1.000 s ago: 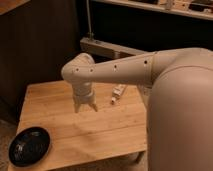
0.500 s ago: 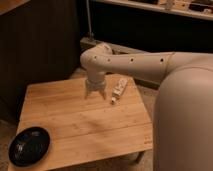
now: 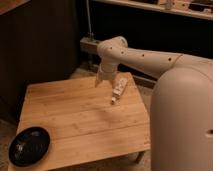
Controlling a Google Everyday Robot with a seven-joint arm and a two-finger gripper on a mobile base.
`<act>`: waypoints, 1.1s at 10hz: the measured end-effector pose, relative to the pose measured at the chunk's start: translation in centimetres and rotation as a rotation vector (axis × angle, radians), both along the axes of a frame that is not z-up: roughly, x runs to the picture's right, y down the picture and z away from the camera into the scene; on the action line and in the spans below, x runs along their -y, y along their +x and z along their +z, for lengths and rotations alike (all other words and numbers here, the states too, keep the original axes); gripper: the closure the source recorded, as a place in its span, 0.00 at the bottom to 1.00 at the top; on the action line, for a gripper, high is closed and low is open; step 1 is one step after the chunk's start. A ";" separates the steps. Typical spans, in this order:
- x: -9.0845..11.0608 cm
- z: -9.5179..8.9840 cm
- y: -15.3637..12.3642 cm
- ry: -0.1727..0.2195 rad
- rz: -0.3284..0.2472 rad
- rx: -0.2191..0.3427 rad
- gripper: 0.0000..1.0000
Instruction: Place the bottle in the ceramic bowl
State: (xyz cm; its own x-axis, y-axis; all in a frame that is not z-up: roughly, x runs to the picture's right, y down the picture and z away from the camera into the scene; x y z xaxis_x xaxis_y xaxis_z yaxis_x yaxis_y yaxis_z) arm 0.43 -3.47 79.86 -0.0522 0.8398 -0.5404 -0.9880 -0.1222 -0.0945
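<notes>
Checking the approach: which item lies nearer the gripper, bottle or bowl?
The slim whitish-cream bottle, beside the gripper at the wooden table's far edge; the glossy black bowl sits at the opposite corner.

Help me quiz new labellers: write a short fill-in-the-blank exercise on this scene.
1. The bottle lies on its side on the wooden ____.
2. The ceramic bowl, far from the bottle, is coloured ____.
3. The hand, open, hangs beside the bottle and holds ____.
Missing words: table; black; nothing.
</notes>
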 end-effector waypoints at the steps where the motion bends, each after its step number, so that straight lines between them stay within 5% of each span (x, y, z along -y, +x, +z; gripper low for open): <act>1: 0.4 1.0 1.0 -0.005 0.008 -0.026 0.35; 6: 0.5 5.0 4.1 -0.050 0.109 -0.151 0.35; 11: 0.2 8.5 6.9 -0.091 0.183 -0.213 0.35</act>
